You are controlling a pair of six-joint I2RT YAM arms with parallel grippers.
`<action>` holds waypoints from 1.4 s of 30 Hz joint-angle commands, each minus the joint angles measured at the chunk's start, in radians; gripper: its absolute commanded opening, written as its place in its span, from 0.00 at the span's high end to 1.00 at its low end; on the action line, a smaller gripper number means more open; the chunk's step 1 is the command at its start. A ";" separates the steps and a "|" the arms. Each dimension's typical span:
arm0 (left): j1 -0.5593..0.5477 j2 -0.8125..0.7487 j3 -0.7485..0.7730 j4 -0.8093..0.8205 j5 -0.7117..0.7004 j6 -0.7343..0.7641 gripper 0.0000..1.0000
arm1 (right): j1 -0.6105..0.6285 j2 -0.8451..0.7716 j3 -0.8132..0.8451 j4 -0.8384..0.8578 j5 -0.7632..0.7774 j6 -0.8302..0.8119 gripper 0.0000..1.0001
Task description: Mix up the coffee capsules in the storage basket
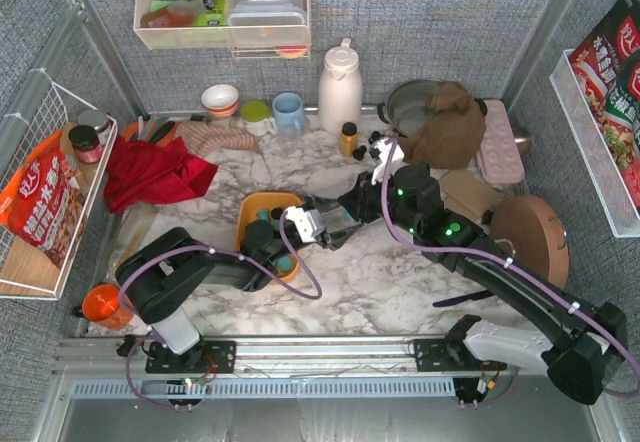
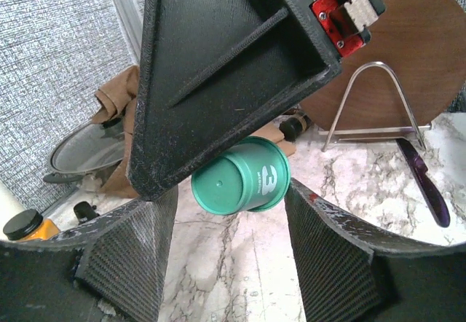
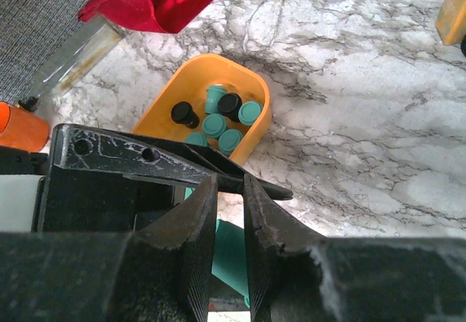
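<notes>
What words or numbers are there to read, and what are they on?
"3": on the side of the teal coffee capsule; the tiny print under it is too small to read.
Red snack bag in the left wire rack: white characters, too blurred to read.
Red packets in the right rack: characters too blurred.
Green label in the clear shelf bin: too small.

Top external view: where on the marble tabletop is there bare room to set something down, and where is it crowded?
Free: the front strip of white marble tabletop between the shallow orange plastic basket and the black right arm; also between the red cloth and small amber bottle. Crowded: the back row and right edge.
</notes>
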 commanded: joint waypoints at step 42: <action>-0.017 -0.615 0.041 -1.193 -0.564 -0.397 0.35 | -0.053 -0.035 -0.158 -0.396 -0.151 -0.649 0.28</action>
